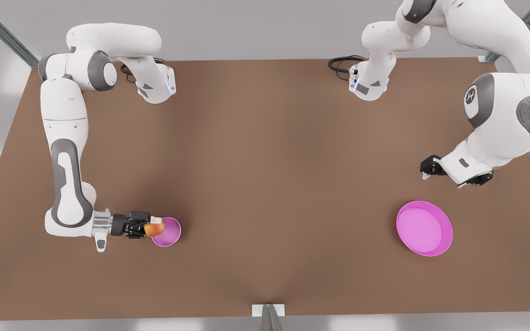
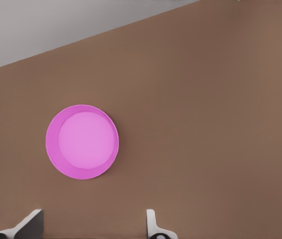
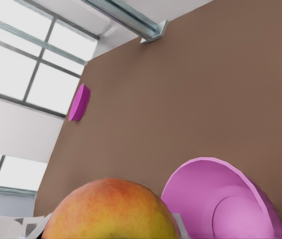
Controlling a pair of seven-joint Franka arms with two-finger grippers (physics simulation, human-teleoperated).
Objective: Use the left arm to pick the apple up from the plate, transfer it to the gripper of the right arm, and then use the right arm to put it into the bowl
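Note:
The yellow-and-red apple sits between the fingers of my right gripper, which is shut on it and reaches sideways from the silver-ringed wrist at the front view's left. It hangs at the left rim of the small pink bowl. The right wrist view has the apple close up, with the bowl just beyond it. The wide pink plate lies empty at the front view's right. My left gripper hovers open behind and above it. The left wrist view looks down at the plate past its spread fingertips.
The brown table stretches wide between bowl and plate. Both arm bases stand at its far edge, with a black cable by one. A small metal bracket sits at the near edge's middle. Metal frame struts cross the upper corners.

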